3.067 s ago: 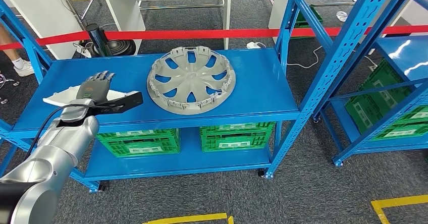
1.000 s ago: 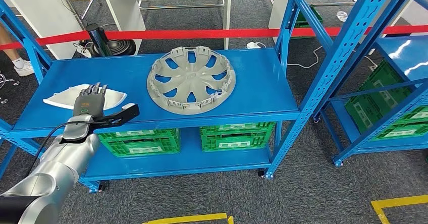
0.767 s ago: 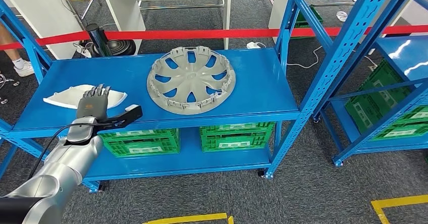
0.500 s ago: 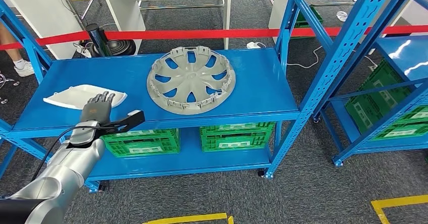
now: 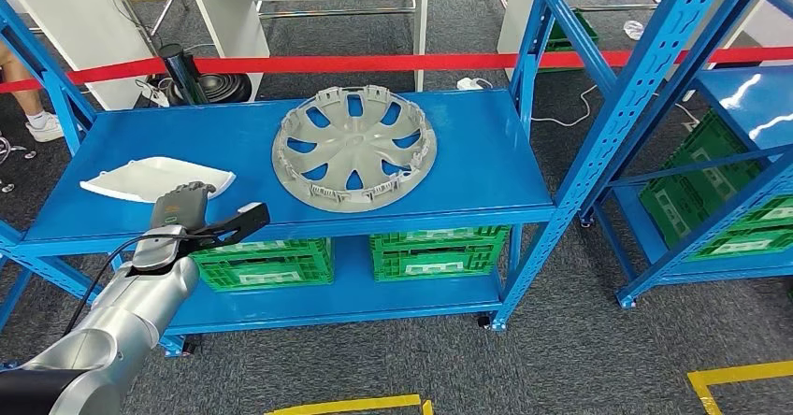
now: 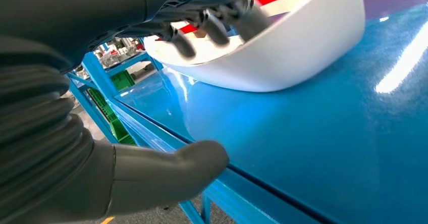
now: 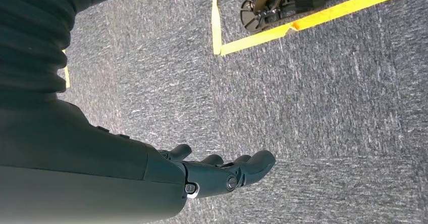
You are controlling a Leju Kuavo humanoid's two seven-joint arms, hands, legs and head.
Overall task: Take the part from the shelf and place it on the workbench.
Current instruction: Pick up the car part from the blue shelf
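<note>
Partly hidden — left hand (image 5: 182, 205) fingers (image 6: 218, 28) curl over white part (image 5: 154, 177) edge, thumb apart.

The right hand (image 7: 217, 176) hangs empty over grey carpet (image 7: 328, 108), its dark fingers (image 7: 257, 162) loosely curled but apart, near yellow floor tape (image 7: 323, 17) that forms a corner.

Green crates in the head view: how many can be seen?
At least 7, perhaps more hidden. Two stacks of green crates sit under the middle shelf, one left, one right. Two are stacked in the right rack, upper, lower, partly hidden by beams.
</note>
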